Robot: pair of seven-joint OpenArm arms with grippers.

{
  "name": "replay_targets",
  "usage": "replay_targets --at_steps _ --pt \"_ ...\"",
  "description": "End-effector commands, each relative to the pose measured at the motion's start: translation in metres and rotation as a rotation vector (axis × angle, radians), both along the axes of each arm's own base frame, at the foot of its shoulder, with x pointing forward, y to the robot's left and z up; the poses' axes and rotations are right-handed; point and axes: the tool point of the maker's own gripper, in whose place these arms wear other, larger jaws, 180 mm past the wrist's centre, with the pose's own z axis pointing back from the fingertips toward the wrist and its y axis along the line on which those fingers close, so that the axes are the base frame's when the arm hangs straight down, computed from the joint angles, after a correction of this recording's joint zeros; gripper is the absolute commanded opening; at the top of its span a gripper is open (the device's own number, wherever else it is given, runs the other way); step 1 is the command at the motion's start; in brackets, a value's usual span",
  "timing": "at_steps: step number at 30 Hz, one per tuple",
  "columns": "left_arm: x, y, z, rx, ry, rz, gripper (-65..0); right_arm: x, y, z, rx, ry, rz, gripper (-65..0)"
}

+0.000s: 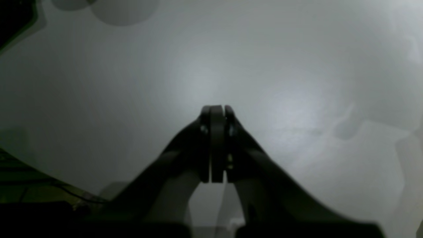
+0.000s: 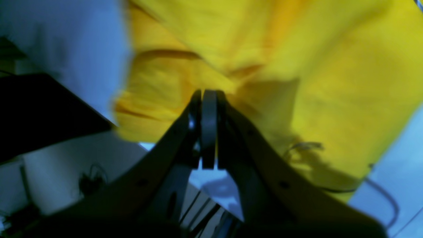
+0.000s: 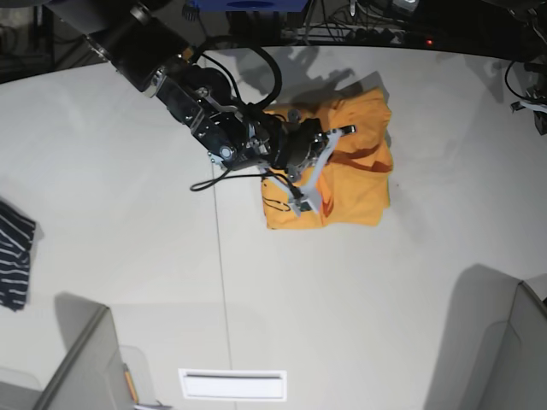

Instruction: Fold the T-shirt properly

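The orange-yellow T-shirt (image 3: 363,175) lies as a folded bundle on the white table (image 3: 128,171), right of middle, with a thin black line marking near its front left corner. It fills the right wrist view (image 2: 330,82), blurred. My right gripper (image 3: 340,133) (image 2: 208,94) hovers over the shirt's upper part with its jaws shut; no cloth shows between them. My left gripper (image 1: 216,109) is shut and empty over bare grey table (image 1: 297,66). The left arm does not show near the shirt in the base view.
A small navy garment with white stripes (image 3: 15,254) lies at the table's left edge. Cables and equipment (image 3: 359,30) sit past the far edge. A white slot (image 3: 232,384) is at the near edge, with grey panels (image 3: 504,342) at both near corners.
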Motion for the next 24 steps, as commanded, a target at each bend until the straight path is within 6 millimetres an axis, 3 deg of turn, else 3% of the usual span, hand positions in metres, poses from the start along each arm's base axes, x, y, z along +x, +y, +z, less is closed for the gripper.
replay_targets --at_steps 1,9,16,24 --pt "0.006 0.006 0.014 0.030 -0.037 -0.010 -65.0 0.011 0.003 0.010 0.024 -0.031 -0.013 -65.0" --pt "0.006 0.006 0.014 0.030 -0.038 -0.010 -65.0 0.044 -0.014 -0.014 -0.043 -0.037 -0.095 -65.0" --pt "0.006 0.006 0.014 0.030 -0.038 -0.010 -65.0 0.053 0.024 -0.001 0.008 -0.029 -0.086 -65.0" --pt "0.006 0.006 0.015 0.031 -0.039 -0.009 -65.0 0.084 0.066 0.021 0.095 -0.115 -0.124 -65.0"
